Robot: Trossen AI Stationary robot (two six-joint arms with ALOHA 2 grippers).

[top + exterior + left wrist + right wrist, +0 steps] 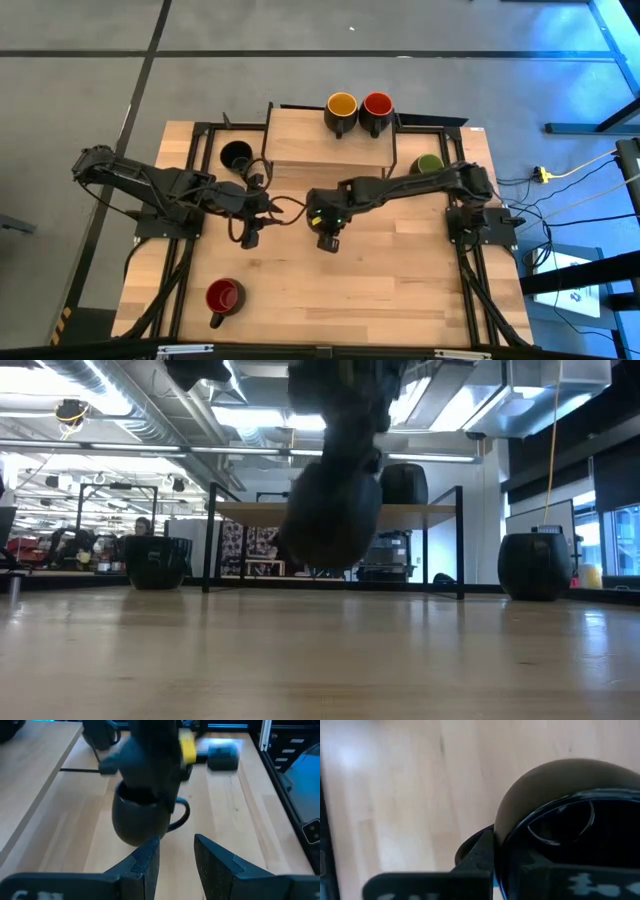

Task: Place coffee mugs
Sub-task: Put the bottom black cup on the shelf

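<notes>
Coffee mugs: a black-inside mug [142,817] hangs above the worktop [400,260] centre, clenched by the right tool [328,240]. Yellow [341,110] and red [377,108] mugs sit on the raised shelf [300,140]; three others await placing. Left tool [175,857] waits nearby, released.

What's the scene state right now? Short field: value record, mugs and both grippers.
right gripper: mid-table, shut on black mug, held off the tabletop
left gripper: beside it, open, holding nothing
shelf: yellow-inside mug and red-inside mug side by side on top
table, left of shelf: black-inside mug
table, right of shelf: green-inside mug, partly hidden by right arm
table, near left corner: red-inside mug
</notes>
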